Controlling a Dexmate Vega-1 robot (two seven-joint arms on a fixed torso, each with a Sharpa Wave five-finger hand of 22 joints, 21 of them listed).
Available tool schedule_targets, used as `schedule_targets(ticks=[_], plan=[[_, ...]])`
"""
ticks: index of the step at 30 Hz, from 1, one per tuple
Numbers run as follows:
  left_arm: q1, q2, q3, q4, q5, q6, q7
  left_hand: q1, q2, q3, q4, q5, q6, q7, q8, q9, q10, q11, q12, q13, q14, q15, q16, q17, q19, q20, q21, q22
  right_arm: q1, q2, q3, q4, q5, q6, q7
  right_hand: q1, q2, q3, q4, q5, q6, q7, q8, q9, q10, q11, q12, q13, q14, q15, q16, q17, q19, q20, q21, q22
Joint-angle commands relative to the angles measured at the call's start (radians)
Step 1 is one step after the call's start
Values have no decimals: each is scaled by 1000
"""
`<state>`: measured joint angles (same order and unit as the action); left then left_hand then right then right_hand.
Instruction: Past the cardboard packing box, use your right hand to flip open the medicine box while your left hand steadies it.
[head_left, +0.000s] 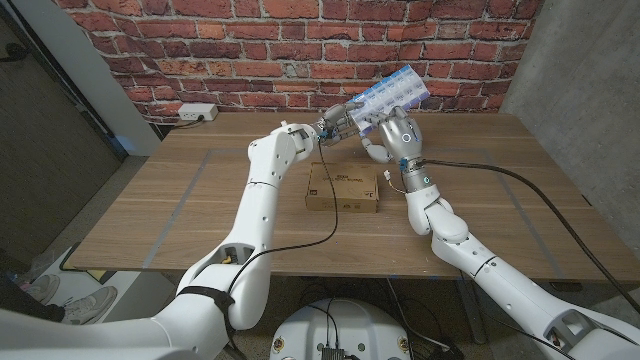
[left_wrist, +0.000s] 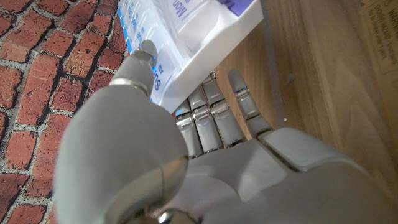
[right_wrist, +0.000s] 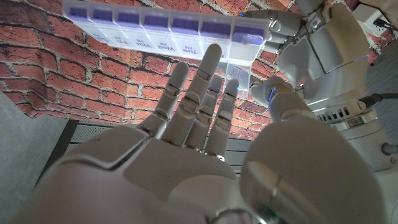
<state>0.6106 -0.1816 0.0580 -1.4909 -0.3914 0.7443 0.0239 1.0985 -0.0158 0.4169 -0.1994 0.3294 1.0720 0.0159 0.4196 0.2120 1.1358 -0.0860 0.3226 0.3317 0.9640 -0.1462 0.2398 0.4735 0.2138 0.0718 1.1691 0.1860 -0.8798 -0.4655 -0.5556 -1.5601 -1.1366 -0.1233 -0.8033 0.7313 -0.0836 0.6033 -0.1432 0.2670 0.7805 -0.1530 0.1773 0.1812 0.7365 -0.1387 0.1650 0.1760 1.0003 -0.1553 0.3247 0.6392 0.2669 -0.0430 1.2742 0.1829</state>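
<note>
Medicine box (head_left: 392, 98) white w/ purple lids; packing box (head_left: 343, 189) tan; wall (head_left: 300, 40) red brick.

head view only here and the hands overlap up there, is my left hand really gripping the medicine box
Observer: Yes. In the left wrist view the left hand pinches one end of the medicine box, with the thumb on its labelled side and the fingers on the other side.
Operator: any lid open yet
Observer: The right wrist view shows a clear lid hanging loose at the end compartment next to the left hand. The other lids look closed.
Operator: is my right hand on it
Observer: The right hand has its fingers spread toward the box. One fingertip comes up close to the row, but I cannot tell if it touches.
</note>
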Motion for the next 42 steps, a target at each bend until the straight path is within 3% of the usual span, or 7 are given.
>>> schedule_targets(ticks=[1,5,9,14,28,34,42], plan=[[-6,-13,-17,7,6,2,21,57,74,56,44,8,54,3,8,82,94,-78,3,-5,11,-96,3,5,4,0,1,1,-6,-12,-12,-2,20,37,24,-16,20,13,14,1,0,-55,14,3,34,-38,19,1,1,-55,6,4,-10,-61,11,5],[-3,-12,-17,1,6,8,19,58,71,56,41,8,61,4,6,75,101,-80,0,-12,17,-96,5,8,7,-3,2,1,-6,-21,-23,-23,-5,24,72,-24,39,28,16,-12,-63,-66,6,3,79,-58,21,6,8,-60,20,14,-35,-64,13,4],[2,-10,-16,-6,7,13,17,56,68,54,42,9,59,-7,5,76,93,-98,-4,-8,15,-96,5,10,2,-10,0,2,-7,-27,-28,-54,-26,7,141,-21,36,12,2,-33,-82,-68,18,8,253,-15,65,19,13,-52,71,71,-75,-47,16,5],[8,-6,-13,-14,9,21,14,52,63,50,42,10,53,-22,3,78,81,-108,-10,-2,8,-97,3,15,-5,-18,0,4,-8,-31,-35,-94,-61,-28,231,60,44,-72,-17,-43,-64,-65,46,19,424,34,159,150,-51,-58,279,332,-120,-29,62,11],[42,5,-8,-68,13,29,17,34,71,45,52,17,17,-32,1,94,35,-113,-31,19,-33,-96,-9,27,-21,-15,3,8,-15,-15,-33,-104,-78,-38,203,53,-3,-14,-9,9,-45,38,61,23,385,60,242,345,-75,-59,399,532,-138,-12,61,25],[54,10,-2,-86,12,36,14,30,73,45,52,20,11,-33,1,98,24,-114,-35,26,-45,-95,-13,30,-25,-10,3,8,-20,-6,-28,-106,-77,-48,187,41,-28,23,-8,33,-41,159,51,14,382,74,316,447,-43,-59,416,564,-136,-1,74,29],[54,13,1,-94,11,47,18,21,79,48,56,25,2,-30,4,106,10,-112,-39,38,-61,-94,-18,32,-29,-5,2,7,-21,-3,-30,-100,-94,-68,169,21,-52,69,-9,59,-134,173,9,6,288,142,306,496,-101,-55,381,528,-169,13,81,30]])
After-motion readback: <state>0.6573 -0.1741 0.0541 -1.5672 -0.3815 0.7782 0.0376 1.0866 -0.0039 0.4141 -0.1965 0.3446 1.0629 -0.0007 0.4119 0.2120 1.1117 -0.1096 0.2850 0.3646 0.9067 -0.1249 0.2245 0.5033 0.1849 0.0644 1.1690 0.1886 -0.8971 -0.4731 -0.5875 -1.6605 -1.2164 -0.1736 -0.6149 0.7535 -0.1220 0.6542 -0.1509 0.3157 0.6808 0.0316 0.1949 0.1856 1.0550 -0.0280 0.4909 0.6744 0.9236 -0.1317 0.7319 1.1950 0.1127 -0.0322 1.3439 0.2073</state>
